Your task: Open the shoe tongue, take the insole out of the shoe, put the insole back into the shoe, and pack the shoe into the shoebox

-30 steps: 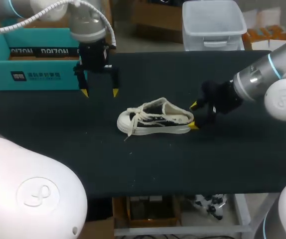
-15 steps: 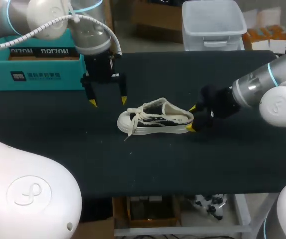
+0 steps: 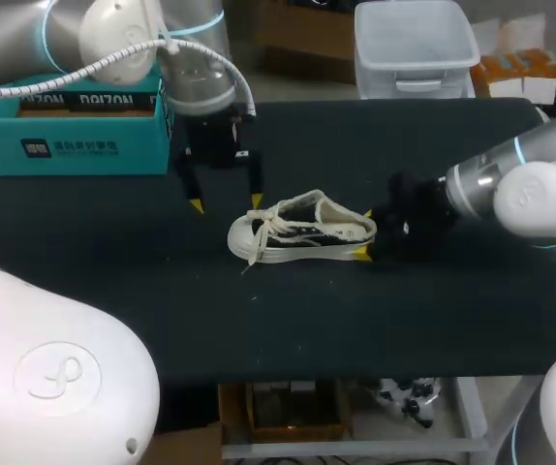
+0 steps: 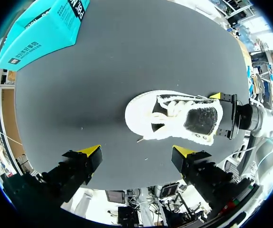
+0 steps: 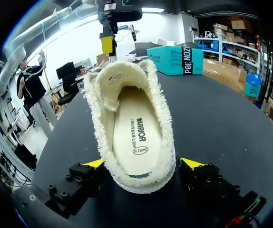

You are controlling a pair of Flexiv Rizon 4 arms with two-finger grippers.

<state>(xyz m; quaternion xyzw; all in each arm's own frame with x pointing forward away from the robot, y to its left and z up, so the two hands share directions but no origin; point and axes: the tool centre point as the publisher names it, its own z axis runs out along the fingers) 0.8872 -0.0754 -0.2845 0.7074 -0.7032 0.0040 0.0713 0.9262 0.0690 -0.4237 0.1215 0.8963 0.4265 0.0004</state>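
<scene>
- So, quick update: over the last second the left end effector point(image 3: 226, 202) has swung right and nearer, away from the shoebox point(image 3: 65, 126). It now hangs just beyond the far side of the sneaker's point(image 3: 302, 231) toe end.
- Its fingers are spread wide with nothing between them. In its own wrist view the sneaker sits ahead of the tips, not between them.
- Meanwhile the right end effector point(image 5: 143, 164) has slid left until its fingers flank the heel. The fingers sit just beside the heel on either side, and I'd call it open, since it doesn't look clamped yet.
- My read is that the right arm is about to pin the heel so the left can work on the tongue point(image 5: 116, 80). The tongue-opening step hasn't started.
- The sneaker stands on its sole around the middle of the black worktop point(image 3: 162, 291), toe to the left and heel to the right. It is well apart from the teal shoebox at the far left.
- As for looks, it's a low canvas sneaker, dark upper with a cream frayed collar, white rubber toe and sole, and pale laces point(image 4: 170, 110) threaded over the tongue.
- The insole point(image 5: 135, 137) is inside, lying flat, with print visible on it.
</scene>
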